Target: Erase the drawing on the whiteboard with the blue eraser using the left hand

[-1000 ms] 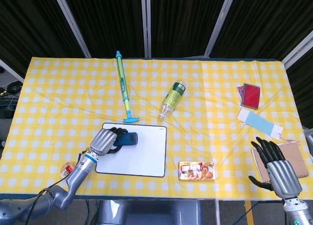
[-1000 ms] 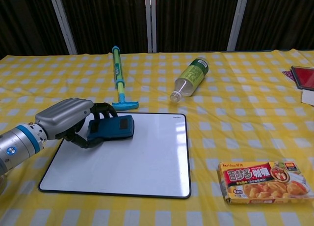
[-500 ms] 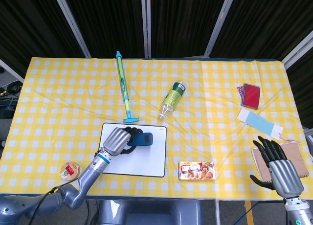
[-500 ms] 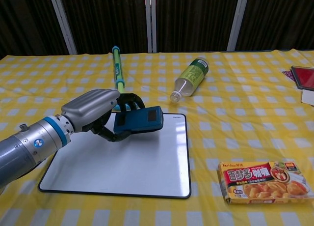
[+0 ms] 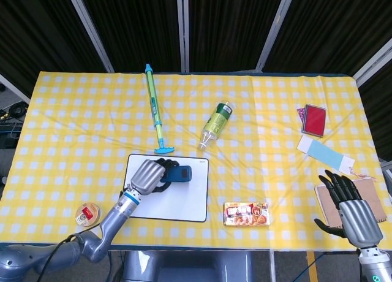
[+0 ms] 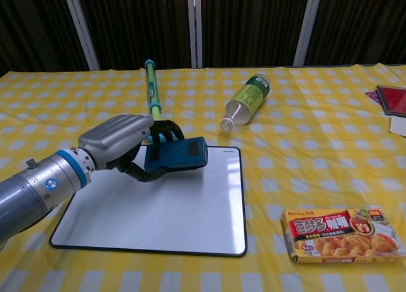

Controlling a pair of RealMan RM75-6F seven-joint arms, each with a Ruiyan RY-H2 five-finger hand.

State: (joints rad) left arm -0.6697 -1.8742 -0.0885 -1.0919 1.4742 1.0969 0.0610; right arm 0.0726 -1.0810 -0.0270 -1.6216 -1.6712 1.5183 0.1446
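My left hand point(image 5: 147, 176) point(image 6: 120, 144) grips the blue eraser point(image 5: 179, 173) point(image 6: 178, 155) over the upper middle of the whiteboard point(image 5: 184, 202) point(image 6: 190, 222). In the chest view the eraser looks slightly raised above the board. The board's surface appears plain white, with no drawing that I can make out. My right hand point(image 5: 351, 211) hovers at the table's front right corner with fingers spread and nothing in it; the chest view does not show it.
A green-and-blue pump toy point(image 5: 154, 108) point(image 6: 152, 97) lies behind the board, a plastic bottle point(image 5: 217, 124) point(image 6: 245, 101) to its right. A curry box point(image 5: 247, 213) point(image 6: 342, 234) sits right of the board. Small tin point(image 5: 86, 214) front left. Red card box point(image 5: 314, 119), blue slip point(image 5: 326, 154), brown notebook point(image 5: 370, 193) at right.
My left hand has carried the eraser rightward from the board's upper left to its upper middle and lifted it a little. The right hand has stayed practically still.
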